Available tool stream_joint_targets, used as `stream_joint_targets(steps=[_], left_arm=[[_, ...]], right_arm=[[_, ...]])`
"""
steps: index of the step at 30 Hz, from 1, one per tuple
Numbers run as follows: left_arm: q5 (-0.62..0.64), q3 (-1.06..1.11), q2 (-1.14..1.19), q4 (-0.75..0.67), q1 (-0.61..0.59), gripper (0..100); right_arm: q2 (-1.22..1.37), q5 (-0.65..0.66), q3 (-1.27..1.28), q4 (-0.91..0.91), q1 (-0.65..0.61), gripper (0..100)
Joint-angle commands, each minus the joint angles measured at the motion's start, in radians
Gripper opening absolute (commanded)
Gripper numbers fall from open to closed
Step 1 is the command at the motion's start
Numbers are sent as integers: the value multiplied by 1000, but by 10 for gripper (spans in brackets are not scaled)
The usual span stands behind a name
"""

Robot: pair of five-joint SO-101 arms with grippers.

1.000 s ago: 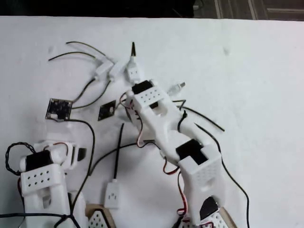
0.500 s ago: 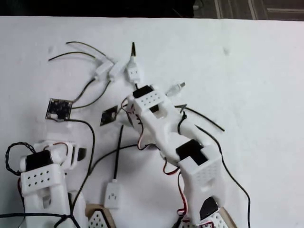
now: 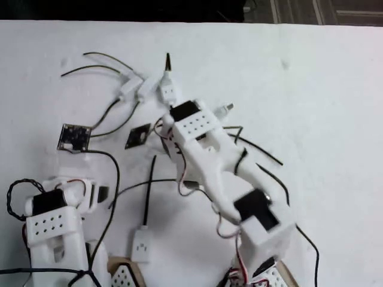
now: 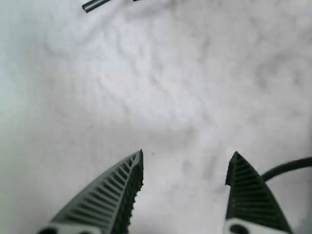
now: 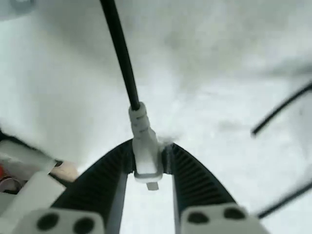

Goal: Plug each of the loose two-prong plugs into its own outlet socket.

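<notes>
My right gripper is shut on a small white two-prong plug; its black cord runs away over the table and a prong tip sticks out between the fingers. In the high view the right arm stretches to the table's middle, just short of a row of white outlet sockets. Another white plug lies loose beside that arm. One more white socket on a black cord lies near the front edge. My left gripper hangs open over bare white table at the front left.
A black board with wires lies at the left, and a smaller black square sits beside the right arm's head. Thin black cords cross the middle. The far right of the table is bare.
The right arm has swung to the right, its elbow moving toward the front right, with the plug still held. The left arm has kept still.
</notes>
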Motion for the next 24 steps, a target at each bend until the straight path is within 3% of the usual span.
stream_joint_targets(steps=[1,12,20,24], left_arm=[[2,-3,-16,-17,-2,278],[12,-9,-18,-18,15,278],[201,-112,-18,-68,64,278],[307,-198,-18,-66,159,278]], right_arm=[[-183,-97,40,31,5,18],[-768,-356,284,-16,8,18],[-1098,-557,427,-222,12,18],[-1175,-655,516,-346,-7,18]])
